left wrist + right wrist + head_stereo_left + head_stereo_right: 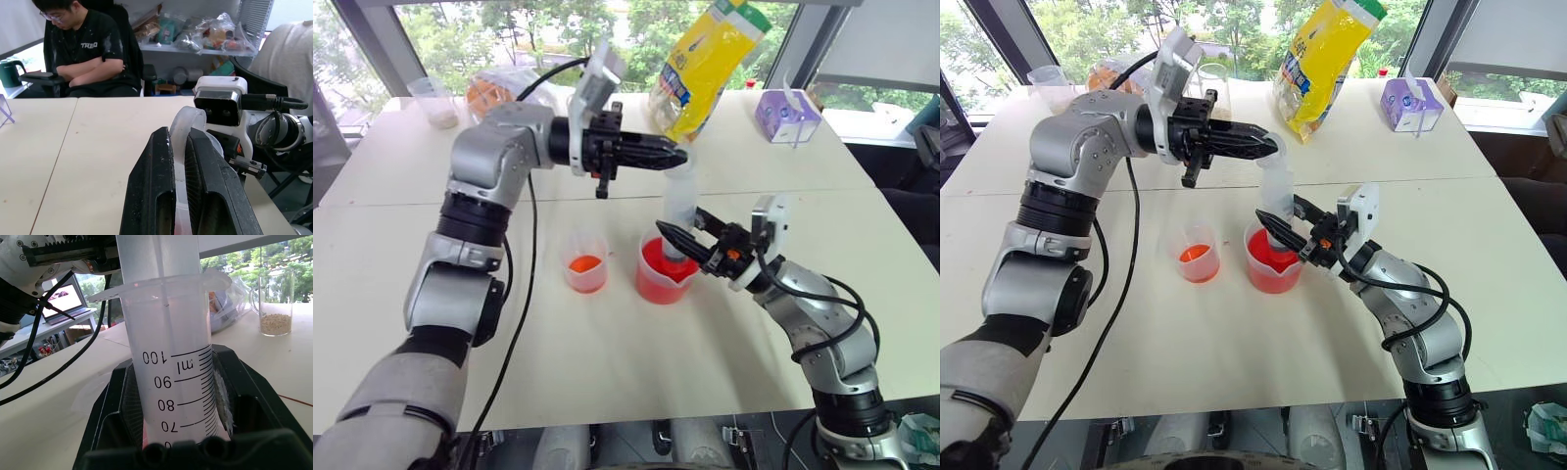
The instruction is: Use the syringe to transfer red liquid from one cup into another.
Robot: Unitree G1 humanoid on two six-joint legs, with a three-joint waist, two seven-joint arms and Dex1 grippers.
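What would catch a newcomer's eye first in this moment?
The syringe stands upright in the larger beaker of red liquid at the table's middle. The right gripper is shut on its barrel, and the left gripper is shut on the plunger top. Just to the robot's left of the beaker sits the smaller cup holding a little red liquid.
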